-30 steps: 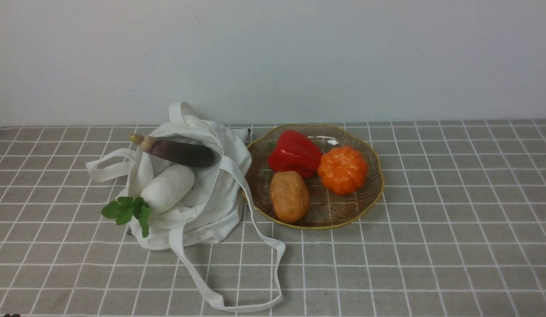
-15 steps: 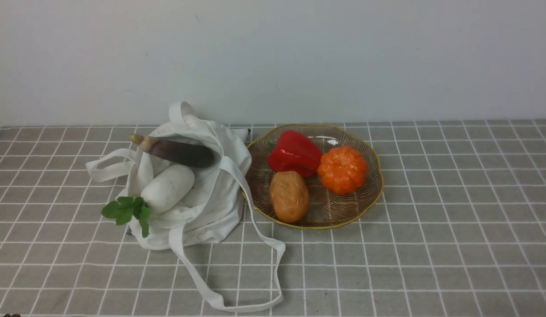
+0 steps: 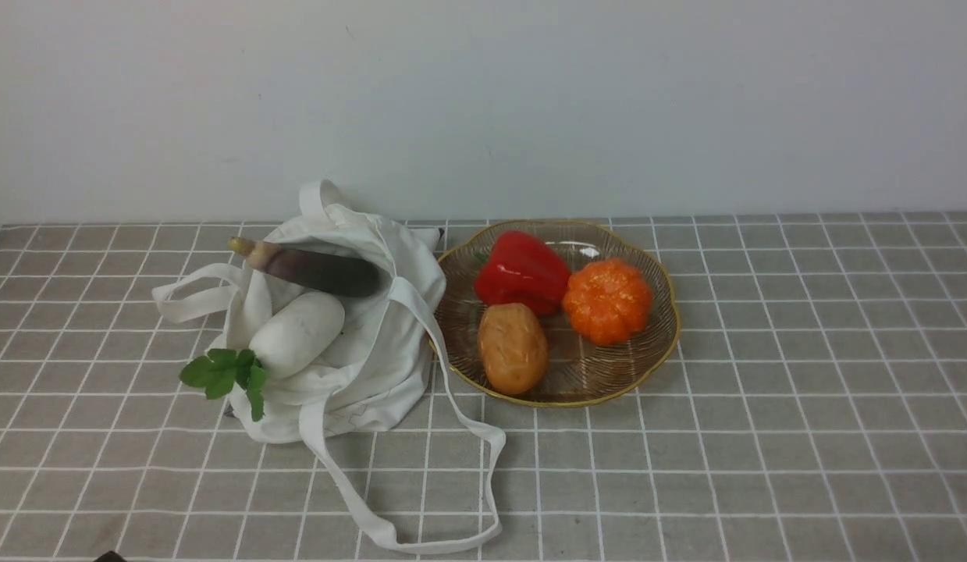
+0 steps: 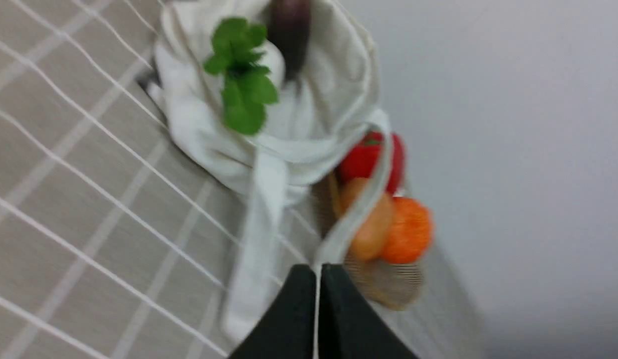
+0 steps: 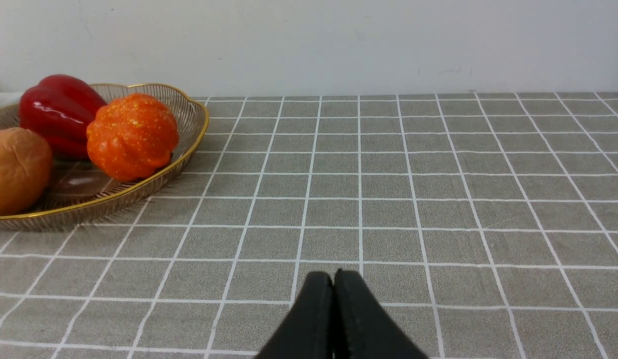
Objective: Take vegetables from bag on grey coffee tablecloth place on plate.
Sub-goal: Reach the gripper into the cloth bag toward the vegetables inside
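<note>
Left gripper: on my left wrist feed, which is blurred, the left gripper (image 4: 317, 271) has its two black fingers pressed flat together with nothing between them. It hangs over the cloth, short of the bag.
Leaves: the radish's green leaves (image 3: 225, 373) stick out past the bag's front-left edge, over the cloth.
Bag: I see the off-white tote bag (image 3: 389, 343) slumped on the left half of the checked grey tablecloth (image 3: 803, 375), its mouth gaping toward the left. Its right side reaches the plate's rim.
Eggplant: the dark purple eggplant (image 3: 319, 271) lies at the back of the bag's mouth. Its pale stem points left and its other end is tucked under a fold.
Radish: the white radish (image 3: 297, 333) lies just in front of the eggplant, resting on the bag's cloth.
Strap handle: one long strap handle (image 4: 259, 209) trails forward from the bag across the cloth.
Plate: the ribbed brownish plate (image 3: 600, 371) with a wavy gold rim sits just right of the bag.
On the plate: I count a potato (image 3: 513, 347) at front left, a red bell pepper (image 3: 520, 272) behind it and an orange pumpkin (image 3: 606, 300) on the right, all close together. Neither the radish nor the eggplant is on it.
Right gripper: the right gripper (image 5: 333, 275) has its fingers closed against each other and holds nothing. It is low over bare cloth, well to the right of the plate.
</note>
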### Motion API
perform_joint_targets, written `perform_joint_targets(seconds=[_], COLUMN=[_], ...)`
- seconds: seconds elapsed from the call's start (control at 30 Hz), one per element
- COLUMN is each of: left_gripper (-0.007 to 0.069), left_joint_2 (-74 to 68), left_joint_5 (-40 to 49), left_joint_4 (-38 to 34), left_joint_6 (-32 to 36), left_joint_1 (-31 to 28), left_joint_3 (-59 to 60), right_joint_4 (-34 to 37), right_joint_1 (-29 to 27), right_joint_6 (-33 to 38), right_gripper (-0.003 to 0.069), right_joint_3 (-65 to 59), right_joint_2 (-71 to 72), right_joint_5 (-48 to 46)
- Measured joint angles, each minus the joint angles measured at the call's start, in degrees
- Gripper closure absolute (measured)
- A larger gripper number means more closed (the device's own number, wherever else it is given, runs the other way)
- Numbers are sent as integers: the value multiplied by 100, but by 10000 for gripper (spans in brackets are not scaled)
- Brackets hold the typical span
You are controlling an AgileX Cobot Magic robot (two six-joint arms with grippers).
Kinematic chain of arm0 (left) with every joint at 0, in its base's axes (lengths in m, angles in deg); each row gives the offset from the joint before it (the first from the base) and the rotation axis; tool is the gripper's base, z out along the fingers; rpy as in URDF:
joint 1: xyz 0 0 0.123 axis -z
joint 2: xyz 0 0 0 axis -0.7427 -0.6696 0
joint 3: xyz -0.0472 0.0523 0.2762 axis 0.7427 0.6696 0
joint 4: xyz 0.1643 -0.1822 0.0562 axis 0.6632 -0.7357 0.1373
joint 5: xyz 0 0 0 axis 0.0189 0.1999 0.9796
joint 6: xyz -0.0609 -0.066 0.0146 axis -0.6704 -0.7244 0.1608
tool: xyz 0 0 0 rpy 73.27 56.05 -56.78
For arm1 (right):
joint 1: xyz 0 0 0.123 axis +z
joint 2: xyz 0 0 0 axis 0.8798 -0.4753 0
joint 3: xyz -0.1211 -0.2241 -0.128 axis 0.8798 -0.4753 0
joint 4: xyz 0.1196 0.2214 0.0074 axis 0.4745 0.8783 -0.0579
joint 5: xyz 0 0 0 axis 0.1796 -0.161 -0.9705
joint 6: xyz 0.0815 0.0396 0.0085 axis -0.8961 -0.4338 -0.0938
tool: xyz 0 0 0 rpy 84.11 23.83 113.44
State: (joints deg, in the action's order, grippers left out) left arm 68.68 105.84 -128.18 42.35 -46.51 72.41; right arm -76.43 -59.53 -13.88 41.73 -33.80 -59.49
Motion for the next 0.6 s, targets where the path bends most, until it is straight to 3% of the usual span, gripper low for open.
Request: perform_joint_targets(seconds=[0.03,0.17,0.23,0.47,0.6], left_gripper=[629,629,629,629,629], left_joint_2=[0,0,0,0,-200], left_joint_5=[0,-119,-175,-260,17], left_joint_4=[-95,-1648,-1937,-2209,-2009], left_joint_6=[-22,-212,-193,534,1558], left_joint_1=[0,0,0,11,29], left_joint_3=[0,0,0,-91,-914], right_joint_4=[0,0,0,0,0], right_joint_1=[0,0,0,0,0], right_joint_6=[0,0,0,0,0], right_gripper=[674,674,674,674,674], right_joint_3=[0,0,0,0,0], right_joint_2=[0,0,0,0,0], right_joint_5=[0,0,0,0,0])
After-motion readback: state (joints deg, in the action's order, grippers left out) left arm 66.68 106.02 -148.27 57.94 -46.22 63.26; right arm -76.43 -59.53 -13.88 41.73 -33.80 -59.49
